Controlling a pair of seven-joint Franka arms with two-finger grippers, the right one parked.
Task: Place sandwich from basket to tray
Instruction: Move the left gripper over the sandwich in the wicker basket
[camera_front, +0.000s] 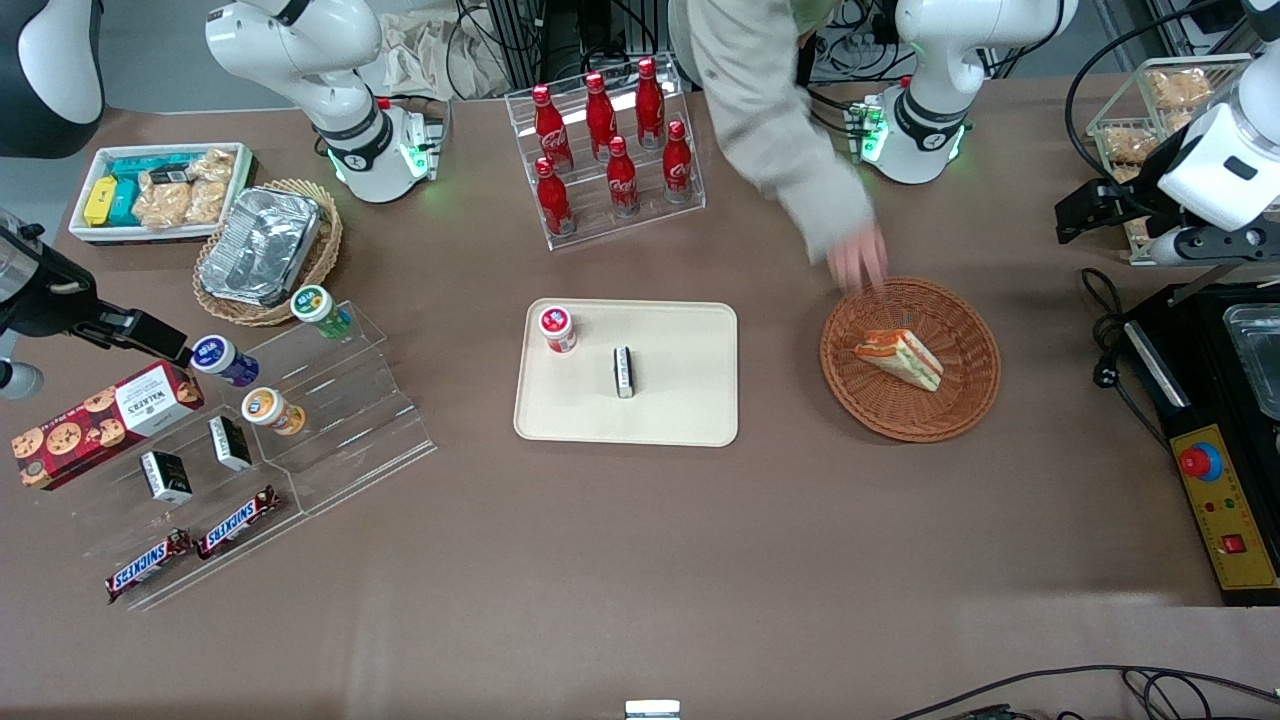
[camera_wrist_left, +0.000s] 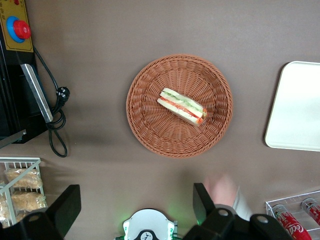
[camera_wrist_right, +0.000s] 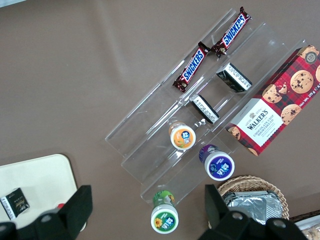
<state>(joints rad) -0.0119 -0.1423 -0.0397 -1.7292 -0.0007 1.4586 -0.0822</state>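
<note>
High above the desk (camera_front: 640, 540), the open, empty pincer (camera_wrist_left: 135, 205) hangs while the sandwich (camera_wrist_left: 182, 105) awaits in its basket (camera_wrist_left: 145, 125).

This is a robotics lab dressed up like a small shop counter. Two white arm bases (camera_front: 915, 120) are bolted at the edge of a brown table (camera_front: 640, 560), cables (camera_front: 560, 30) pile up near them, and a control box (camera_front: 1225, 510) with a red stop button (camera_front: 1200, 462) sits at the working arm's end. Snacks are displayed on clear acrylic racks: cola bottles (camera_front: 610, 140), Snickers bars (camera_front: 190, 545), a cookie box (camera_front: 100, 420).
</note>
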